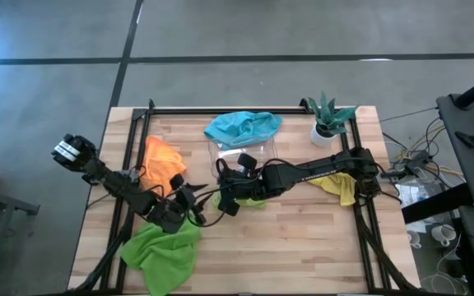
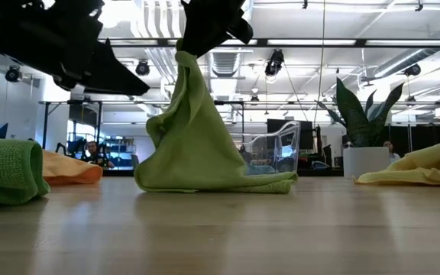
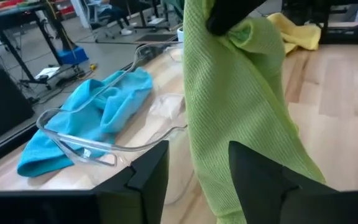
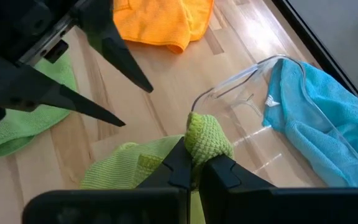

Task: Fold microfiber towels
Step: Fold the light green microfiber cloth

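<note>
Low view shows the right hand (image 2: 208,34) pinching a waffle-textured lime green towel (image 2: 205,145) by its bunched corner, so it hangs in a cone to the wooden table (image 2: 281,229), while the left hand (image 4: 114,87) stands part open beside it.

- Five microfiber towels in play: two lime green (image 1: 161,255) (image 2: 205,145), one orange (image 1: 161,159), one teal blue (image 1: 241,127), one yellow (image 1: 341,187).
- One clear plastic tray (image 1: 241,152).
- One potted plant (image 1: 327,119).
- Two arms over one bench (image 1: 303,238).
</note>
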